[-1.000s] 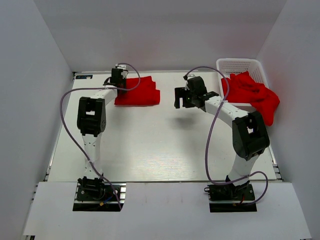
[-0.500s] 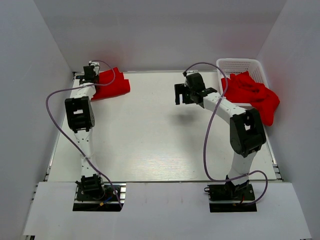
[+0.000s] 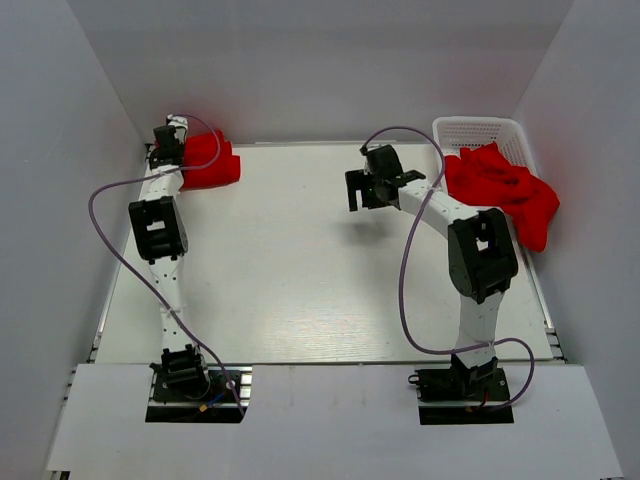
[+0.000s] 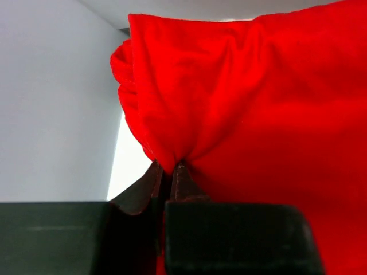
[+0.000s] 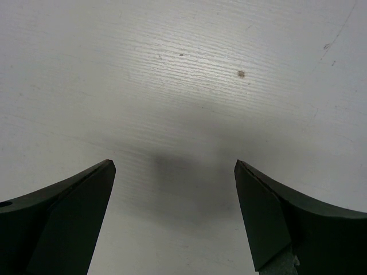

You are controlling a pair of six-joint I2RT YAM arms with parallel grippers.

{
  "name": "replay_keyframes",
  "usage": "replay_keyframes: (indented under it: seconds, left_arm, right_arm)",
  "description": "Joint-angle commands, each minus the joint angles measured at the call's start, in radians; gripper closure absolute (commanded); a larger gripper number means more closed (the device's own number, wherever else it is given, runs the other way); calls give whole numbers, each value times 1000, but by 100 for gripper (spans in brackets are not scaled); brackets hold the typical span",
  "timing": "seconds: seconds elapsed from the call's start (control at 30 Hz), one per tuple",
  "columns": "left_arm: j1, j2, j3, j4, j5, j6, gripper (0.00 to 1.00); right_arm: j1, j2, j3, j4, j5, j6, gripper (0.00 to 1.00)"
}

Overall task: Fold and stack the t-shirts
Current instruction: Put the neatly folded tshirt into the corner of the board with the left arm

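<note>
- We see one bright red soft cloth t-shirt point(image 3: 210, 165), folded up, at the far left corner of the white desk point(image 3: 300, 280).
- The left jaws are pinched tight on its fabric (creases fan out from the grip).
- More red shirts point(image 3: 505, 185) are heaped over the white plastic lattice basket point(image 3: 480, 128).
- The right jaws gape wide, holding nothing, above the desk.

I have bare table point(image 3: 300, 270) between the arms to pass over. The far-left corner is tight: side wall point(image 3: 60, 200), folded t-shirt point(image 3: 212, 166), my left pincer point(image 4: 170, 171) clamped on it. Far right, basket point(image 3: 480, 130) and heaped t-shirts point(image 3: 505, 190) block the way.
</note>
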Motion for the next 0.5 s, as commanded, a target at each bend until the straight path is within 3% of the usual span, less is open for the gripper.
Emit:
replay_keyframes:
  seconds: [0.0,0.03,0.07,0.1,0.13,0.23,0.47]
  left_arm:
    - [14,-3,83,61,-74,35,98]
    - [23,6,83,52,-74,35,84]
    - [23,6,83,52,-84,26,63]
    - [23,-8,83,20,-63,26,20]
    - [23,-35,83,10,-49,12,0]
    - [23,-112,7,19,9,-38,0]
    - [-11,-175,8,-68,64,-115,0]
  right_arm:
    - [-3,3,53,-20,22,-15,10]
    - [-2,5,53,-21,22,-16,10]
    - [-3,8,56,-20,22,-19,10]
    - [-3,16,60,-21,20,-24,10]
    - [-3,22,69,-26,8,-24,10]
    - [-3,36,91,-43,-16,-15,10]
    - [-3,-13,42,-6,-15,15,10]
